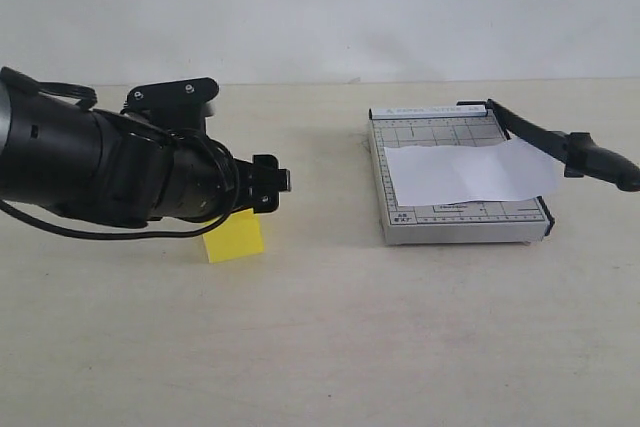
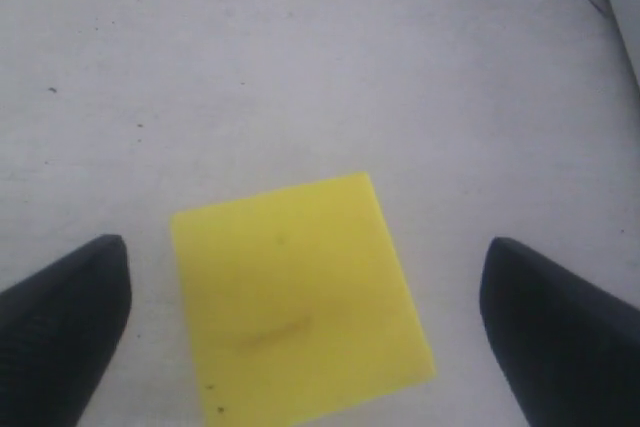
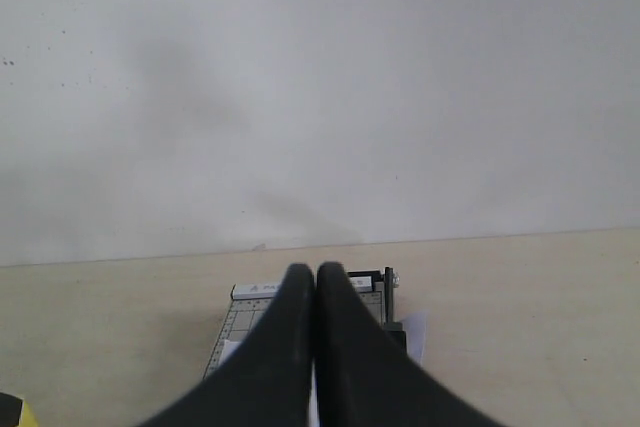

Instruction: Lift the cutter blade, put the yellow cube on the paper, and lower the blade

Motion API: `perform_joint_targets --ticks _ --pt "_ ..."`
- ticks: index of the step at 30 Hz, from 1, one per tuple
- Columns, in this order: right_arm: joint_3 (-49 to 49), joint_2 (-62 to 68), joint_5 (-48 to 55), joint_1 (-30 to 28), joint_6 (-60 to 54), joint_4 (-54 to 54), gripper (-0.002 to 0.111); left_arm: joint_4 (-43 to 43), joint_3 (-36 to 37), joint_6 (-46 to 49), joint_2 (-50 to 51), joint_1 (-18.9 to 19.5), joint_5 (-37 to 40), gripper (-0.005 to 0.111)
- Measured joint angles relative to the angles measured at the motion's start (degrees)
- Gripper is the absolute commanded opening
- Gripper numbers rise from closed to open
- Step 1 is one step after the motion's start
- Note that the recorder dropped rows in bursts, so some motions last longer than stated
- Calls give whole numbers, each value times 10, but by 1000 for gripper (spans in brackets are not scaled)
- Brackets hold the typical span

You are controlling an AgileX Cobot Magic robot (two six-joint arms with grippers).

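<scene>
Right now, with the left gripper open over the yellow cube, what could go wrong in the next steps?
1. The yellow cube sits turned relative to the fingers of the left gripper, so closing may press on its corners and twist it or let it slip.
2. The paper lies loose and creased on the trimmer, reaching past its edge on the cutter blade side; setting the cube down could push it askew.

Yellow cube [image 1: 234, 239], paper [image 1: 470, 173], cutter blade [image 1: 560, 142] raised.
Cube on the table [image 1: 330, 347], well left of the creased white sheet.
</scene>
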Motion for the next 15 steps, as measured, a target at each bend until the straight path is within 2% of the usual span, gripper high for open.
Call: perform_joint_targets --ticks 15 --pt "0 0 0 0 0 0 0 0 -1 -3 24 0 -12 89"
